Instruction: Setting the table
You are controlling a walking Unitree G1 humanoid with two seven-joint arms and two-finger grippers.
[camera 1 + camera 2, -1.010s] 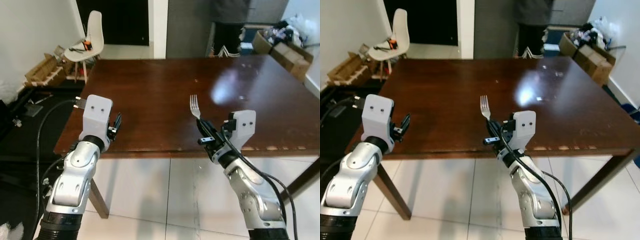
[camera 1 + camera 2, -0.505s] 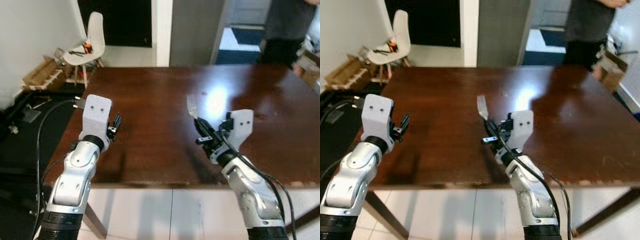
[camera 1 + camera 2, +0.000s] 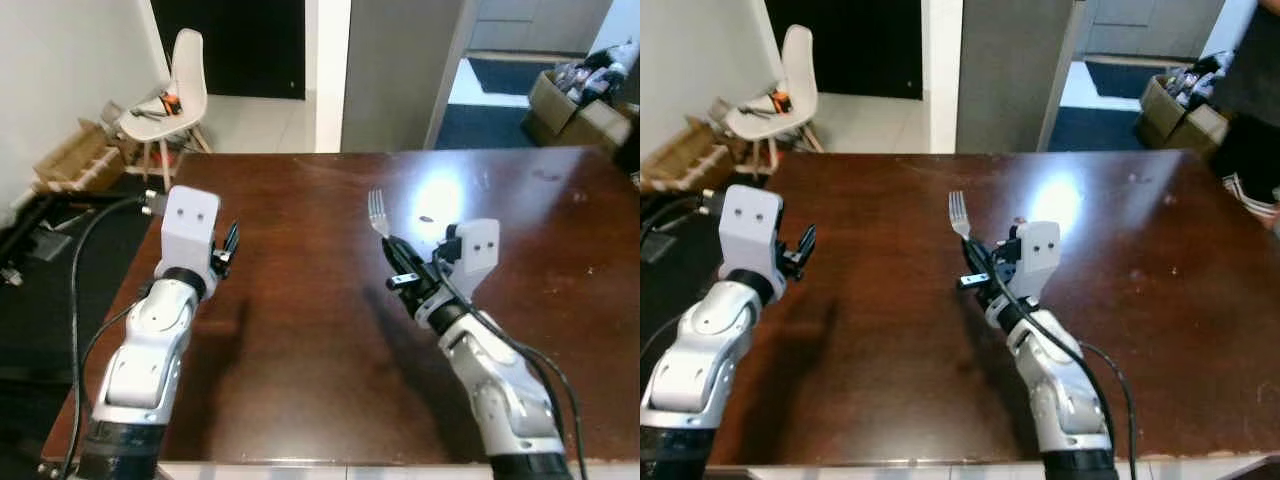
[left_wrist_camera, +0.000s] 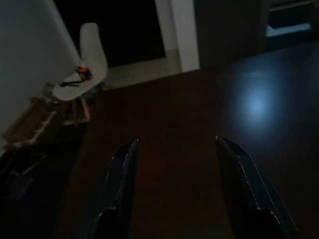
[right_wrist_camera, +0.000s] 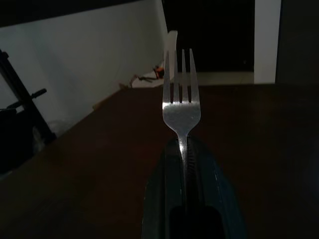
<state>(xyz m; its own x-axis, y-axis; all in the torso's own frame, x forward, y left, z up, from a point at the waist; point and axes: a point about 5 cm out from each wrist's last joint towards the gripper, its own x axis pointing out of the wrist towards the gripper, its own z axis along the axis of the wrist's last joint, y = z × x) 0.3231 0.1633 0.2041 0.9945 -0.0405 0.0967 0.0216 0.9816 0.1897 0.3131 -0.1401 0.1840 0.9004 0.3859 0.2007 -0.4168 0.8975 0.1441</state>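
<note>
A silver fork is held level, tines forward, over the middle of the dark wooden table. My right gripper is shut on its handle, held a little above the tabletop. The right wrist view has the fork pointing straight out of the closed fingers. My left gripper hovers over the table's left side, open, with nothing between its fingers.
A white chair with small items on its seat stands beyond the table's far left corner. Cardboard boxes lie by the left wall and more at the far right. A dark doorway is behind.
The camera has moved forward, so the table now spreads beneath both arms. The person at the far side has moved off to the right. The fork stays gripped.
</note>
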